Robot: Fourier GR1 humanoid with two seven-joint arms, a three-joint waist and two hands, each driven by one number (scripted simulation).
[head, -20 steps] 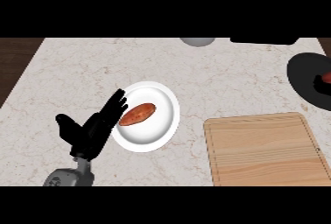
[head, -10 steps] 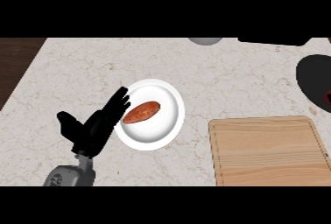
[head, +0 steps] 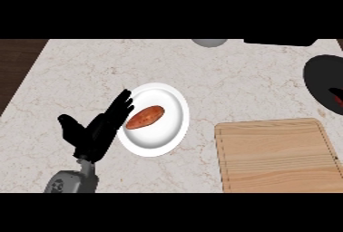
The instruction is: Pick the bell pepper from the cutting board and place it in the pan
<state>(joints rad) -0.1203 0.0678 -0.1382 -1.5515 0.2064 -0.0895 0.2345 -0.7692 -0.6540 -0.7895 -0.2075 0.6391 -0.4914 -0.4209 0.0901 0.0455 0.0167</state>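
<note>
The fingers of the left hand are straight and released, grasping nothing. The hand rests at the lower left with its fingertips up, reaching just over the left rim of a white plate. The right hand shows only its fingertips in the head view, at the right edge over the pan, so what it is doing cannot be told.

On the plate lies an orange-brown sweet potato, slanted and close to the fingertips. The wooden cutting board at the lower right has nothing on it. The black pan sits at the right edge, cut off by the view. Inside its dark round is a small red patch, most likely the bell pepper. Only a sliver shows, glossy red with no stem or outline visible, so whether it lies settled or tilted cannot be told.

The main risk lies with the barely seen right hand. If it is around the pepper and lifts away before letting go, it could carry the pepper out onto the counter. A pepper is rounded and smooth, so set down on its side it may roll against the pan's wall. A lesser risk is nearer: any sweep of the left hand would nudge the plate and shift the sweet potato, which could also be mistaken for the target.
</note>
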